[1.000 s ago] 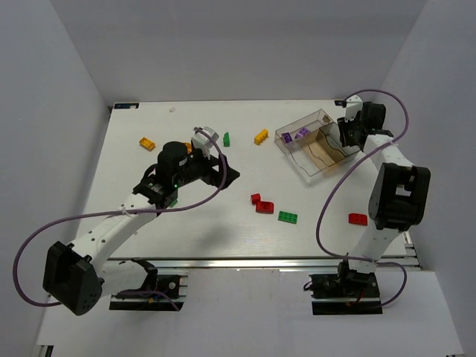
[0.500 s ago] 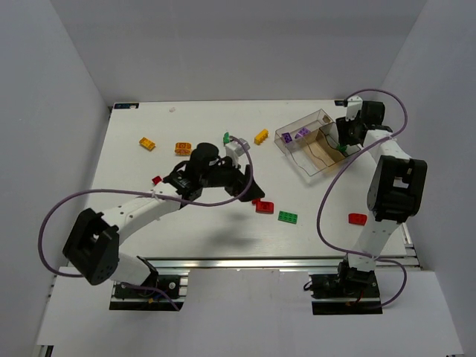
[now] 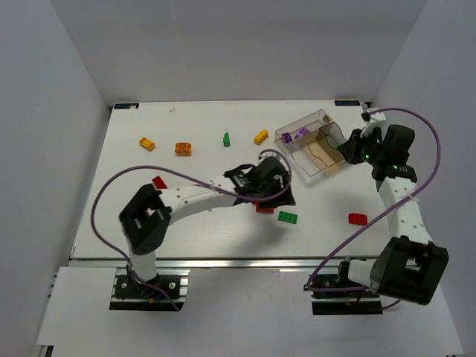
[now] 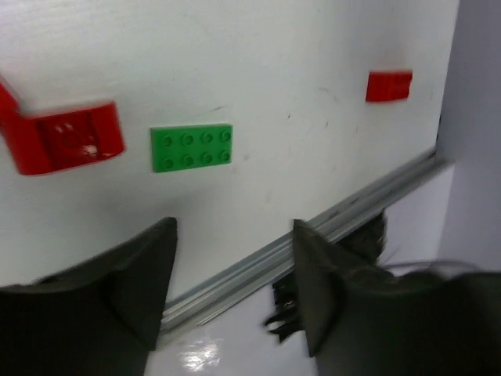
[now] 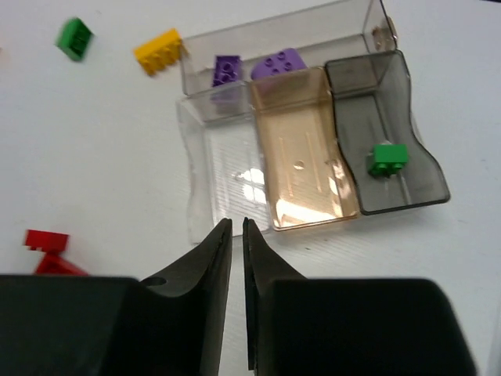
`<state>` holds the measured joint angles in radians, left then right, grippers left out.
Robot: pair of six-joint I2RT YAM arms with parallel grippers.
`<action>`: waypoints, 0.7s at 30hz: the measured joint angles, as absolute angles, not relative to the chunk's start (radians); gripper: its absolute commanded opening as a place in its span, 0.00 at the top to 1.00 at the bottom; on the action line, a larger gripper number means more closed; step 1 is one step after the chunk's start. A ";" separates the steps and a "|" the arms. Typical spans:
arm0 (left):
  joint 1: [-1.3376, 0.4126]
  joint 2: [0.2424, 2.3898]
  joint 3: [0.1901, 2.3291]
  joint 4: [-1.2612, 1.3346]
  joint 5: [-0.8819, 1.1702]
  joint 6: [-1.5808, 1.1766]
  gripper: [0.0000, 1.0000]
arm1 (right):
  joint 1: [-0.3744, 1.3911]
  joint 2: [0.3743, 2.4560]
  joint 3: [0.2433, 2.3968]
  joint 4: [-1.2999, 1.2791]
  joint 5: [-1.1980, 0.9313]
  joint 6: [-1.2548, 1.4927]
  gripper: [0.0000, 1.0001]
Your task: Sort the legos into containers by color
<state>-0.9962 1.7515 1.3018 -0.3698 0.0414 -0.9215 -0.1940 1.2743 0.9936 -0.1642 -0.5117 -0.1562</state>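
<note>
Legos lie scattered on the white table, a yellow brick and an orange brick at ten o'clock. Near the middle hangs the left gripper, fingers spread wide and empty, with a red brick and a flat green brick just beyond them. At two o'clock stands the clear box, with purple bricks in its long compartment and a small green brick in the dark end one. The right gripper hovers at its three o'clock side, fingers almost together, holding nothing
</note>
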 measured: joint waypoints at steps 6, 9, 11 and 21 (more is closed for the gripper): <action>-1.081 2.083 1.839 -0.724 -0.125 -1.171 0.12 | -0.244 1.186 0.925 -0.135 -0.600 -0.079 0.83; -1.102 2.212 2.064 -0.870 -0.166 -1.277 0.12 | -0.281 1.184 0.915 -0.133 -0.621 -0.053 0.83; -1.106 2.228 2.080 -0.934 -0.188 -1.349 0.12 | -0.303 1.182 0.912 -0.130 -0.640 -0.040 0.83; -1.135 2.320 2.139 -1.163 -0.297 -1.687 0.15 | -0.397 1.169 0.901 -0.130 -0.754 0.002 0.83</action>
<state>-1.1355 2.3203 2.1391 -1.1629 -0.2970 -1.6867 -0.3965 1.1690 0.9012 -0.1299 -0.7540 0.0021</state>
